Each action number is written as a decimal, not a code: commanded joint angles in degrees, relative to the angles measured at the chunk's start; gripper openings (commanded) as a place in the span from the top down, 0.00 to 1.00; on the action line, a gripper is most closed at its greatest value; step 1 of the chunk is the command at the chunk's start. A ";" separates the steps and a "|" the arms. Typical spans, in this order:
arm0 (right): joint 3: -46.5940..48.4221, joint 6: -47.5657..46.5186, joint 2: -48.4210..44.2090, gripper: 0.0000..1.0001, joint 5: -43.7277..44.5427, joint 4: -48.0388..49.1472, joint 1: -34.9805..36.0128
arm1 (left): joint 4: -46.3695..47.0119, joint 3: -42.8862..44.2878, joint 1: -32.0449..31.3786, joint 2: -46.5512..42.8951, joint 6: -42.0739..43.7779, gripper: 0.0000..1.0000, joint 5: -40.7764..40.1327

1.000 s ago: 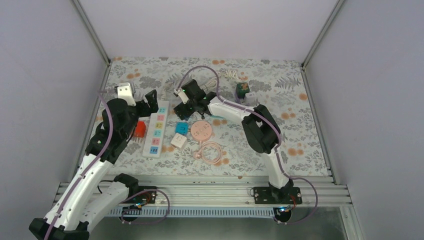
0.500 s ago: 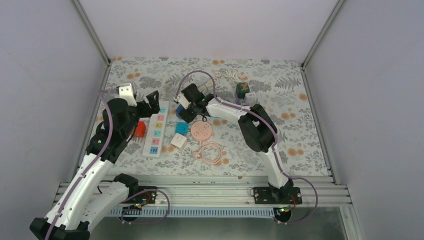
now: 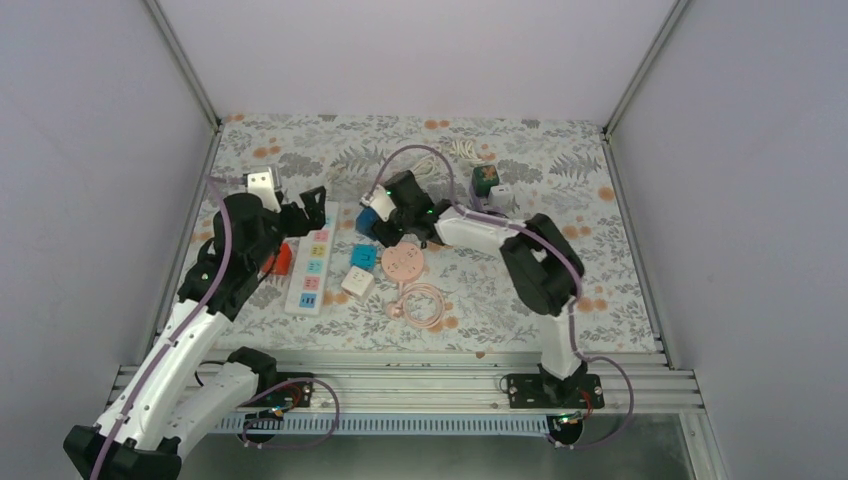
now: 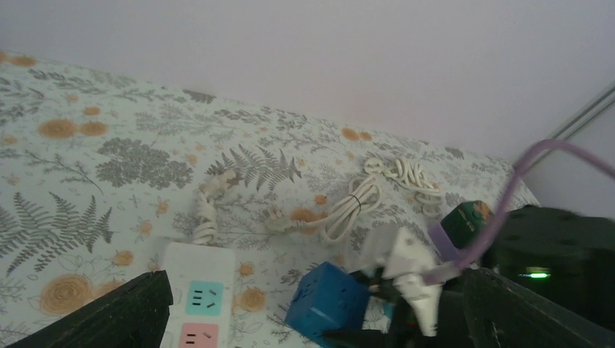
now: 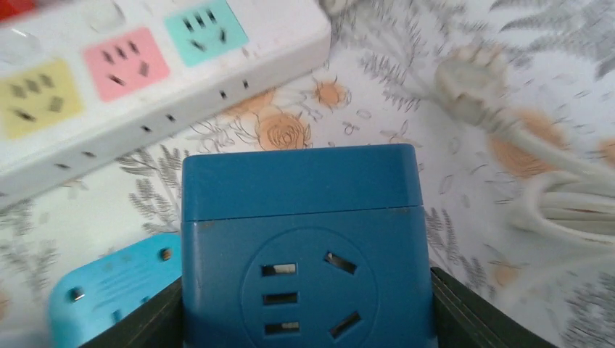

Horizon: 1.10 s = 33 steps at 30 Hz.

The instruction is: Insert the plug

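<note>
Moved since a second ago: right gripper (image 3: 373, 216), shifted rightward near frame centre with its jaws drawn in; left arm, slightly lower.

1. Blue cube adapter (image 5: 301, 217). The task's plug piece. Socket face turned to the right wrist camera. At the centre of the overhead view, just right of the power strip's upper end. The right gripper's fingers (image 5: 464, 315) lie against its two sides, clamped on it.
2. Power strip (image 3: 311, 258). White with coloured socket faces, lying lengthwise left of centre on the floral surface (image 3: 600, 230). No plug seated in the sockets that show.
3. Left gripper (image 3: 308, 203). Jaws fully apart, holding nothing, above the strip's upper end.
4. Light-blue plug (image 3: 362, 257). Just below the cube, right of the strip.
5. White adapter (image 3: 357, 281). Below the light-blue plug.
6. Pink round disc (image 3: 404, 261). Right of the light-blue plug, with a pink coiled cable (image 3: 423, 303) below it.
7. Red block (image 3: 281, 258). Left of the strip, partly under the left arm.
8. White corded plug (image 5: 471, 83). Upper right in the right wrist view, apart from the cube.
</note>
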 commanded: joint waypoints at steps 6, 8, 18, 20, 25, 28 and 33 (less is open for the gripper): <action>-18.23 -1.32 -23.24 0.55 -8.89 22.73 -0.83 | 2.51 -0.53 0.86 2.22 0.12 0.00 7.66; -20.90 -2.43 -27.92 0.55 -11.80 23.04 -0.78 | 3.36 0.38 0.91 3.30 1.46 0.00 11.24; -34.70 -4.10 -42.06 0.55 -19.23 33.73 -0.22 | 8.28 3.04 3.99 10.85 1.75 0.00 39.40; -34.67 -4.79 -41.98 0.55 -18.84 33.01 -0.17 | 10.54 2.72 4.23 12.15 -1.16 0.00 45.59; -33.86 -5.59 -40.79 0.54 -18.33 32.80 0.05 | 14.89 0.34 4.25 13.74 -8.06 0.02 50.70; -32.33 -5.48 -39.47 0.52 -18.26 32.08 0.29 | 13.53 -0.07 4.27 15.50 -8.71 0.04 50.04; -27.53 -6.49 -35.61 0.50 -15.96 28.41 0.96 | 9.90 1.72 4.25 19.56 -7.18 0.05 51.66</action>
